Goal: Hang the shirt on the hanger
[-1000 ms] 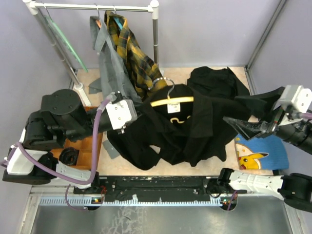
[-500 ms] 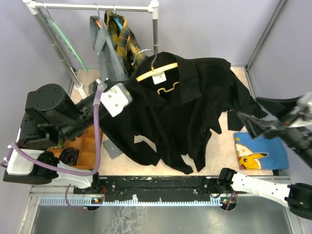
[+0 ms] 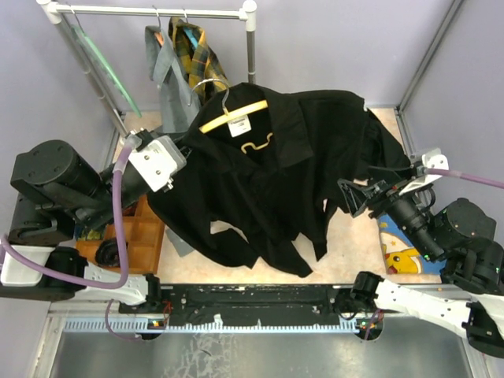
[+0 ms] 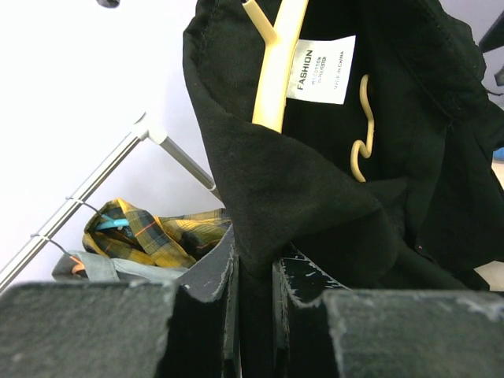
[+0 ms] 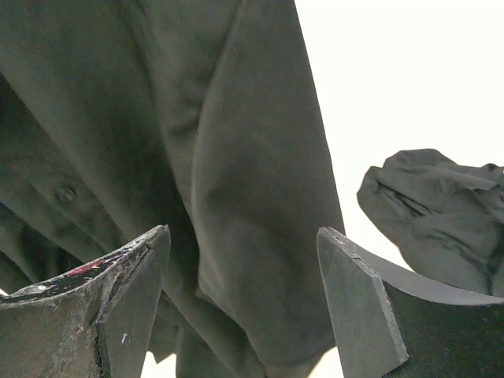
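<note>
The large black long-sleeved shirt (image 3: 291,169) of soft fabric hangs above the table, its collar draped over the slim yellow hanger (image 3: 233,115), whose silver hook pokes out near the clothes rail. The left tool (image 4: 256,272) is clamped on a fold of the shirt at the shoulder. The right tool (image 5: 240,240) stands with jaws apart and empty, facing the hanging sleeve.

To do this well, the right tool should probably take the loose far shoulder, not the sleeve end, and settle it over the hanger's free arm while the left holds level. It should avoid the other black garment (image 5: 431,206) lying nearby.

The white collar label (image 4: 319,69) reads "FASHION" and "MADE IN CHINA". The middle line is too small to read.
</note>
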Available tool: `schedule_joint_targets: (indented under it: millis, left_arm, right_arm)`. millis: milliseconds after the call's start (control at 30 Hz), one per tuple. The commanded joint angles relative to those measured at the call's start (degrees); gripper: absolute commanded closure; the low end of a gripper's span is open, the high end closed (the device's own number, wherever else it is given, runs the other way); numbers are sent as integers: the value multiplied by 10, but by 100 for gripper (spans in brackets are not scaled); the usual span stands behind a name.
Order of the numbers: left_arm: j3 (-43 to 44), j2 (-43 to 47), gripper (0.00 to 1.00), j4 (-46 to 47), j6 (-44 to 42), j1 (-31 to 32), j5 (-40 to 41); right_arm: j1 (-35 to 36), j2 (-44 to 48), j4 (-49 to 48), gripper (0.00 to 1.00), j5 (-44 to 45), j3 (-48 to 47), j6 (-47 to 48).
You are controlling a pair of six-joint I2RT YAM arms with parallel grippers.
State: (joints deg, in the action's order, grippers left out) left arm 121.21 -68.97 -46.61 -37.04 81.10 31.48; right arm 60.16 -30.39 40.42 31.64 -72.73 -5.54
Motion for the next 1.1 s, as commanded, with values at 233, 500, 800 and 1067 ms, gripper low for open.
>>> schedule_joint_targets:
  millis: [233, 500, 800, 1067]
  left_arm:
    - [-14, 18, 100, 37, 40, -2, -31]
    - [-22, 24, 100, 33, 47, -2, -54]
    - [-36, 41, 100, 36, 60, -2, -80]
    - [-64, 53, 100, 27, 67, -2, -47]
  right_arm:
    - [1, -33, -153, 26, 11, 10, -57]
    - [1, -39, -160, 47, 55, 17, -63]
    - [1, -26, -164, 100, 73, 9, -30]
    - [1, -13, -96, 100, 121, -61, 24]
